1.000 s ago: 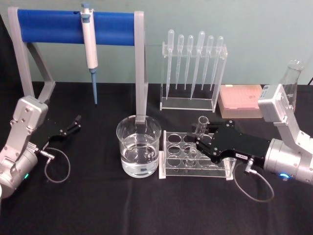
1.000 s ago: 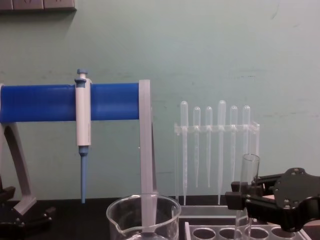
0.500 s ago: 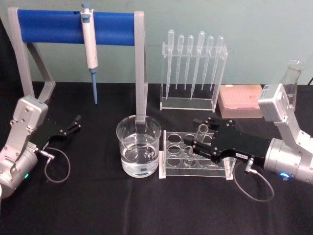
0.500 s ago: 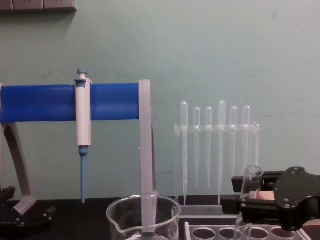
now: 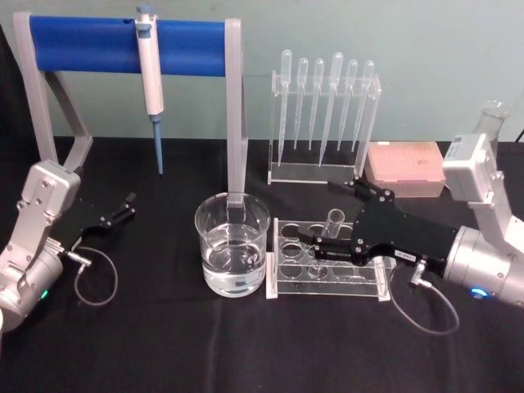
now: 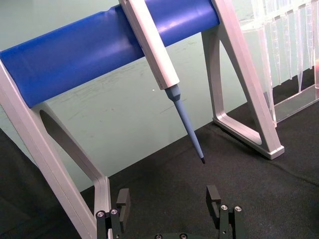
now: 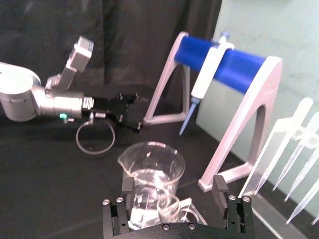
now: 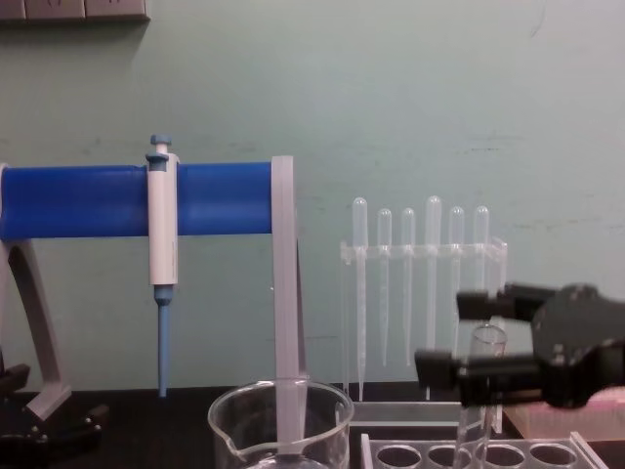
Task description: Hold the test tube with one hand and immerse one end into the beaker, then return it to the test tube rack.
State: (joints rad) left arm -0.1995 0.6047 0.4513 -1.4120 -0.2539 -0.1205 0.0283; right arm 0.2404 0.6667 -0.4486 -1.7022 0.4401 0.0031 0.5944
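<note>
The test tube (image 5: 333, 224) stands upright in the clear rack (image 5: 368, 283), right of the beaker (image 5: 233, 246), which holds water. My right gripper (image 5: 329, 216) is open, one finger on each side of the tube and neither touching it. The chest view shows the tube (image 8: 480, 391) between the spread black fingers (image 8: 441, 372), with the beaker rim (image 8: 281, 403) to the left. In the right wrist view the tube's mouth (image 7: 170, 206) sits between my open fingers, the beaker (image 7: 151, 172) just beyond. My left gripper (image 5: 119, 210) rests open on the table at the left, its fingers (image 6: 123, 199) apart.
A blue-barred stand (image 5: 90, 42) with a hanging pipettor (image 5: 149, 74) spans the back left; one leg stands right behind the beaker. A rack of plastic pipettes (image 5: 319, 123), a pink box (image 5: 401, 164) and a flask (image 5: 490, 131) line the back right.
The right gripper was shut on the tube a second ago. It opened and let go of the tube in the rack, with its fingers now spread wide. The left arm has not moved.
</note>
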